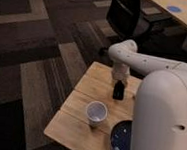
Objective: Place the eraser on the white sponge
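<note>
Dark end effector [118, 90] raised by the tabletop [75, 113] far edge, grip state can't tell (eraser not distinct from it) — eraser likely light, stiff, slick — pinch its long sides.

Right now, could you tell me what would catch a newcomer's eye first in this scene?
The robot's bulky white arm fills the right foreground, reaching so its dark end effector is well above the wooden table. Nearer the camera, a white paper cup stands upright beside a dark blue plate.

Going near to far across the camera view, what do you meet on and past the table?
Blue plate → paper cup → gripper, raised over the table's far half → black office chair beyond.
</note>
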You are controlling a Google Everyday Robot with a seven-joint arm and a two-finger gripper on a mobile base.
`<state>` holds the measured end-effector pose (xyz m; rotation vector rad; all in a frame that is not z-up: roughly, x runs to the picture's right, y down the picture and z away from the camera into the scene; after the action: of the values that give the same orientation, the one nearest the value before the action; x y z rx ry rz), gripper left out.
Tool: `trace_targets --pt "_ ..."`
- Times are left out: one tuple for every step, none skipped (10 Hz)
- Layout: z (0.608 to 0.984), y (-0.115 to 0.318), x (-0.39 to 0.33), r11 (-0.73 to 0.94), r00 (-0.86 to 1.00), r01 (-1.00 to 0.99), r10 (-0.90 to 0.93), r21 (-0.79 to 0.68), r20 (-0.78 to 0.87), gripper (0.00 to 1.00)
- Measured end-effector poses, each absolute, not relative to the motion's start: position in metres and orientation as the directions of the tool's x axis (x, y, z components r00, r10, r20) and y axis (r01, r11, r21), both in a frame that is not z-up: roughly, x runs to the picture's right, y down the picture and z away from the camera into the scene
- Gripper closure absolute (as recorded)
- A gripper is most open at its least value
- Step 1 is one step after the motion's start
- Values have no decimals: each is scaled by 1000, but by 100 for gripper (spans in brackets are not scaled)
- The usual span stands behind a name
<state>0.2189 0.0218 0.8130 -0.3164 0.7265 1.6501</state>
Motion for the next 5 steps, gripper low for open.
trace_targets --pt "804 22 242 -108 -287 -937 782 333 -553 100" --pt "804 21 239 -114 -289 -937 784 331 -549 100" --pt "804 21 241 -114 -291 -936 784 333 -548 100" --pt "804 21 241 -115 -291 -936 784 333 -548 100" --pt "804 21 240 -113 -289 -936 785 332 -549 100"
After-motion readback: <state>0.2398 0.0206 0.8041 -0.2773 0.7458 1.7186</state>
